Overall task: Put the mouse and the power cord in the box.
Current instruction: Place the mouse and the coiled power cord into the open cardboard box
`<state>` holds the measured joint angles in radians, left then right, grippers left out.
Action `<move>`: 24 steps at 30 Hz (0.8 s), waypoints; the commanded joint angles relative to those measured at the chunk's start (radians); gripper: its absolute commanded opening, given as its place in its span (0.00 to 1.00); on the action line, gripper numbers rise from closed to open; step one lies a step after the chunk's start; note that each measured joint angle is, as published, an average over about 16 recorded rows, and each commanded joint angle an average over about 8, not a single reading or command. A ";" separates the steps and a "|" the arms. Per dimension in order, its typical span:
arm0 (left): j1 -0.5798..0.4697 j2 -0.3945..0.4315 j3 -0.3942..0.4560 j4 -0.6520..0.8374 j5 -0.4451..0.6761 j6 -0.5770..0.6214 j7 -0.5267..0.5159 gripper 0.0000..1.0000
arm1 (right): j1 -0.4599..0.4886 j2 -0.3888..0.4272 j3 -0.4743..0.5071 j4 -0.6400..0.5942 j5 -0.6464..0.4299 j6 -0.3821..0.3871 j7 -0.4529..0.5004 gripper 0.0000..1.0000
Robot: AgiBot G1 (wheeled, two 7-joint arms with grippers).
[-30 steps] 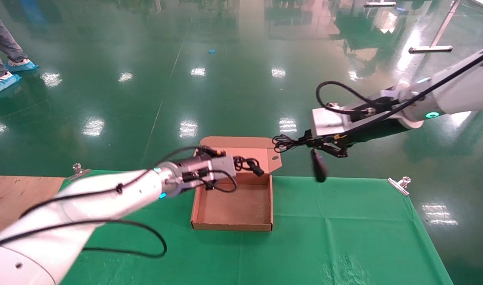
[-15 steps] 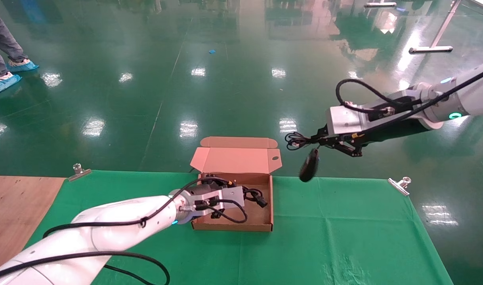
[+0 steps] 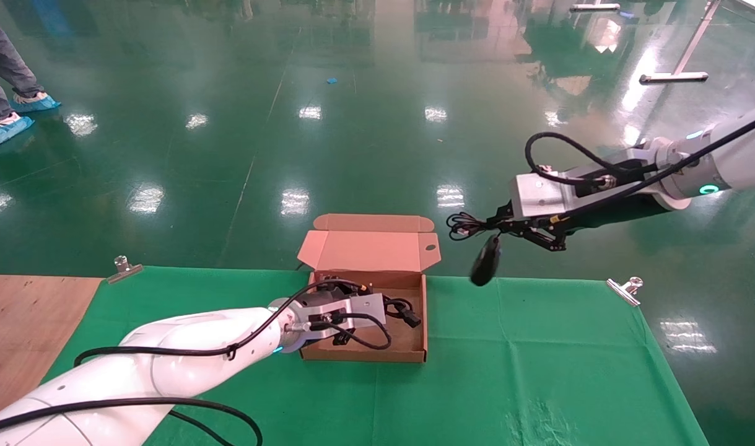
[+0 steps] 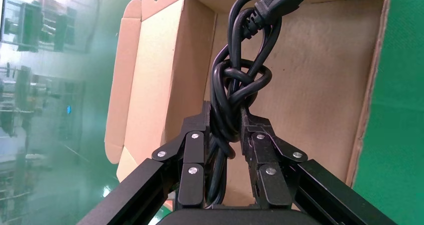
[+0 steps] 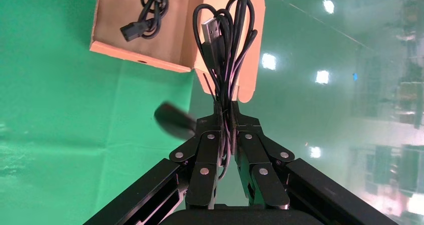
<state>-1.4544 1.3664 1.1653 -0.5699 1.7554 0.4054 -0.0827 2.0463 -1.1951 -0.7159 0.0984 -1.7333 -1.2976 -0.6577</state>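
The brown cardboard box (image 3: pixel 363 355) stands open on the green cloth, its lid (image 3: pixel 368 251) tipped back. My left gripper (image 3: pixel 386 308) is down inside it, shut on the coiled black power cord (image 3: pixel 405 311). The left wrist view shows the cord's knot (image 4: pixel 240 80) pinched between the fingers, just above the box floor (image 4: pixel 310 85). My right gripper (image 3: pixel 498 226) hovers right of the lid beyond the table's far edge. It is shut on the mouse's thin bundled cable (image 5: pixel 225 35), and the black mouse (image 3: pixel 485 261) dangles below, blurred.
The green cloth (image 3: pixel 507 347) covers the table and is held by metal clips (image 3: pixel 624 289) (image 3: pixel 123 267). Bare wood (image 3: pixel 24 310) shows at the left. A person's feet in blue covers (image 3: pixel 5 127) stand on the glossy floor at far left.
My left gripper dropped from in front of the lid down into the box, carrying the power cord. The right gripper drifted a little to the right, the mouse swinging under it.
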 commanded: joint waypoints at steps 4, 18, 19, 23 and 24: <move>-0.008 -0.001 0.037 0.003 -0.027 -0.012 -0.007 1.00 | -0.007 0.000 0.002 -0.007 0.003 -0.002 -0.007 0.00; -0.043 -0.045 0.023 -0.052 -0.232 0.068 -0.008 1.00 | -0.012 -0.029 0.003 -0.017 0.007 -0.010 -0.010 0.00; -0.048 -0.060 0.009 -0.069 -0.260 0.090 0.007 1.00 | -0.012 -0.035 0.003 -0.018 0.007 -0.009 -0.008 0.00; -0.054 -0.147 -0.064 -0.148 -0.386 0.193 0.085 1.00 | -0.013 -0.067 0.001 -0.018 0.004 0.005 0.003 0.00; -0.053 -0.172 -0.083 -0.167 -0.418 0.221 0.107 1.00 | -0.013 -0.077 0.000 -0.019 0.002 0.010 0.006 0.00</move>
<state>-1.5007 1.1911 1.0838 -0.7235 1.3426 0.6268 0.0316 2.0322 -1.2765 -0.7176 0.0810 -1.7327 -1.2798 -0.6499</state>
